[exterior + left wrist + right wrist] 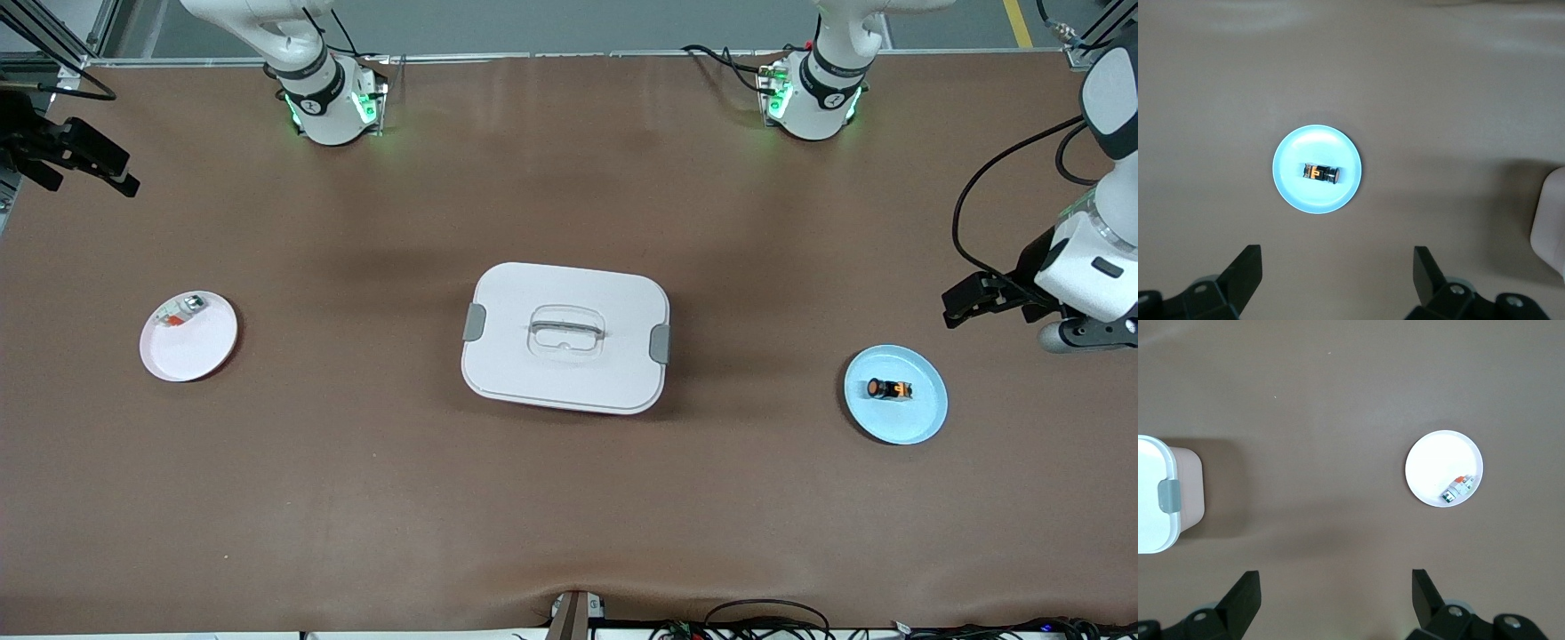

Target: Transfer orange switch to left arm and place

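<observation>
1. The brown table (569,498) fills the scene, and both arms hang up in the air at its two ends.
2. The white box (565,338) sits lid on at the middle of the table, well apart from both grippers; a corner of it shows at the edge of each wrist view.
3. The left arm (1098,258) comes in at its own end of the table. The left gripper (958,307) hangs high above the table, well apart from the blue plate (916,422), fingers (1245,273) spread wide, nothing between them.
4. The right gripper (98,169) hangs high over the right arm's end of the table, well apart from the white plate (200,351), fingers (1245,597) spread wide too, nothing held.
5. The blue plate lies below the left gripper's camera, untouched.
6. The white plate holds a small silvery-white part (182,310) with a red-orange bit, tucked against its rim.
7. And the orange switch (889,389): lying on its side in the middle of the blue plate, well below the left gripper and not touched by it.
</observation>
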Robot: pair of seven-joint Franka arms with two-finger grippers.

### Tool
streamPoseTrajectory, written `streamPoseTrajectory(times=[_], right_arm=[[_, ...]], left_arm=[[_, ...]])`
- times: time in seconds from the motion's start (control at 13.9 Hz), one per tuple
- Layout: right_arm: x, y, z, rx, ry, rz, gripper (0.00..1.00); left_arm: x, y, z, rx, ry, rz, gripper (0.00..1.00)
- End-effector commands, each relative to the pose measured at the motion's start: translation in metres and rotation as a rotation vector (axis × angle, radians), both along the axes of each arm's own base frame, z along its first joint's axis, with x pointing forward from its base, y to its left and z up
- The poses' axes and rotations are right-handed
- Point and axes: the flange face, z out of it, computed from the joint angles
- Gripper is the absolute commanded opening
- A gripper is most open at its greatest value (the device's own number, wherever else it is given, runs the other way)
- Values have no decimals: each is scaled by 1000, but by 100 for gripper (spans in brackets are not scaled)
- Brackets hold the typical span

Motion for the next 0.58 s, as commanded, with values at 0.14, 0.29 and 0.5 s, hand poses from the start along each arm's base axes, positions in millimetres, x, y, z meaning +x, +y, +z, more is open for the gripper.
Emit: streamPoseTrajectory(times=[0.14,0.29,0.5], right_arm=[[1,-1,5,-6,-8,-8,100],[1,0,5,-6,-8,-7,100],[1,0,5,-6,-8,-7,100]], left_arm=[[-16,-6,18,-19,-34,-38,100],[-17,-11,20,-21,-36,-47,100],[-16,-10,23,-20,-45,-52,100]])
